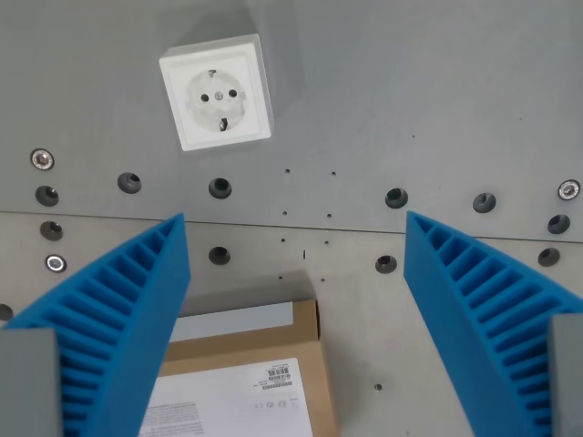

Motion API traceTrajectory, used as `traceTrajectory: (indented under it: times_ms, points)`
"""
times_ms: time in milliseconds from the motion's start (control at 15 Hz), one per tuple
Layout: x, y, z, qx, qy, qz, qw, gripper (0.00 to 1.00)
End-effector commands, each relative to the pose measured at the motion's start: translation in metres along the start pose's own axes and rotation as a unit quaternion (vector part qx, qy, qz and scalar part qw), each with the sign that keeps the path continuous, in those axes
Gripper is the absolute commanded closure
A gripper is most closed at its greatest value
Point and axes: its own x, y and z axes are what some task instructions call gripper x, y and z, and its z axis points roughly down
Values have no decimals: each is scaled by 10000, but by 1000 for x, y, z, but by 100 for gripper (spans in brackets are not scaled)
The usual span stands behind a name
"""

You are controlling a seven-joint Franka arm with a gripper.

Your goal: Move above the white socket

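Right now your end effector is spread wide and holds nothing, its two blue ribbed fingers rising from the lower left and lower right corners of the frame. The socket sits in the upper left of the frame, flat on the grey table, well apart from both fingers. It lies above the left finger and left of the gap's midline, so you are not yet centred over it. Judging by that offset, the approach looks only partly done: what remains is to carry the end effector toward the upper left until the socket falls between the fingers. Under the gap at the bottom centre lies a cardboard box with a white label. A row of holes runs across the middle of the frame, below the socket.
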Motion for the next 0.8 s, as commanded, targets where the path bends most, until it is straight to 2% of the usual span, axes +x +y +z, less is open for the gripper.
traceTrajectory:
  times_ms: [67, 800]
  points:
    - [0, 0, -3, -3, 34, 1, 10000, 0]
    - [1, -2, 4, -17, 68, -97, 9999, 0]
